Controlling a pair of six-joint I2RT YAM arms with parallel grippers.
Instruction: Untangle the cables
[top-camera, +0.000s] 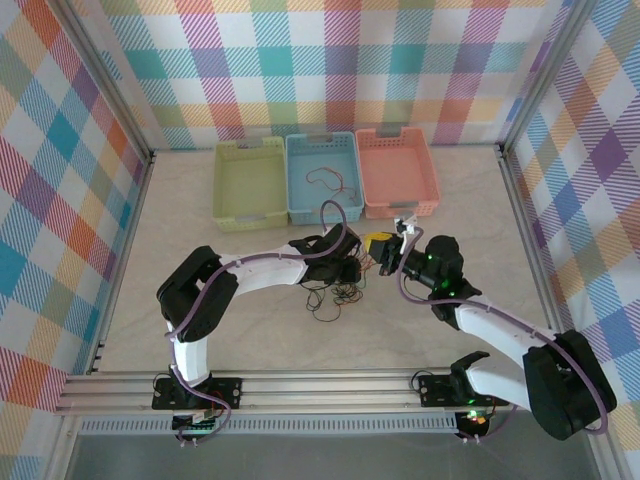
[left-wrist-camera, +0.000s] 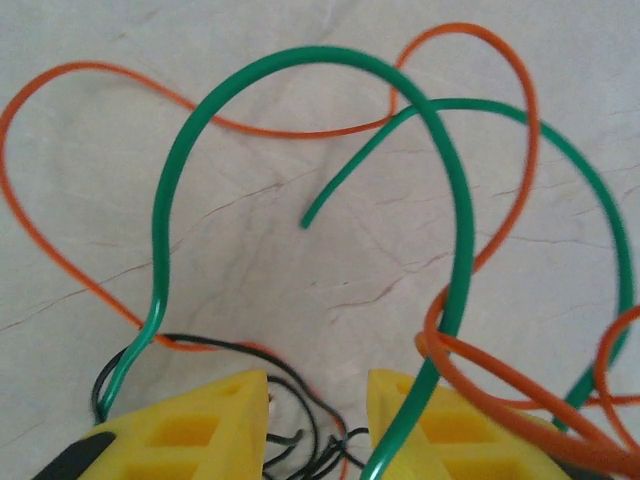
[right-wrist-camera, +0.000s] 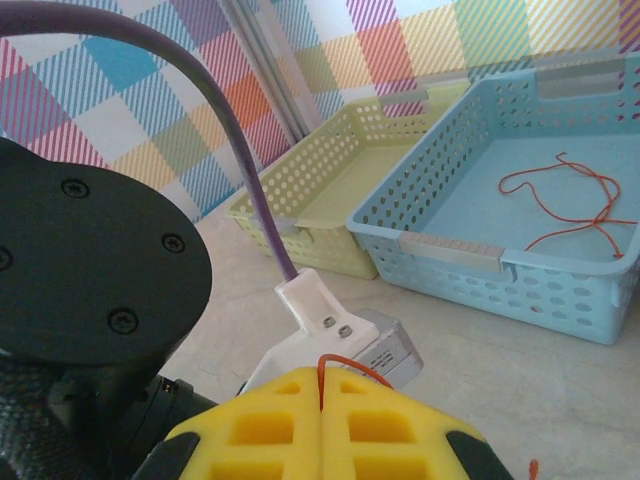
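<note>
Looking down from above, I saw two white robot arms bent in toward the middle of a pale stone-patterned table (top-camera: 200, 230). At the top of that view, three shallow baskets stood in a row against the checked back wall: a yellow-green basket (top-camera: 250, 185) on the left, a blue basket (top-camera: 305, 205) in the middle and a pink basket (top-camera: 395, 175) on the right. A small tangle of cables (top-camera: 335, 295) lay on the table near the centre of the frame, just below the two wrists.

In the left wrist's close view, the left gripper (left-wrist-camera: 318, 385) sat at the bottom edge, its yellow fingers standing apart with a clear gap between them. A black wire (left-wrist-camera: 215, 342) curled through that gap. A green wire (left-wrist-camera: 465, 230) arched across the upper half of the frame and ran down along the inner edge of the right-hand finger. An orange wire (left-wrist-camera: 530, 140) looped behind and around it. I could not tell whether either finger was touching a wire.

In the right wrist's view, the right gripper (right-wrist-camera: 322, 395) was at the bottom centre, its fingers pressed together and pinching a thin orange strand (right-wrist-camera: 345, 365) that rose from the seam. At the right of that frame, a separate orange wire (right-wrist-camera: 575, 232) lay loose on the floor of the blue basket.
</note>
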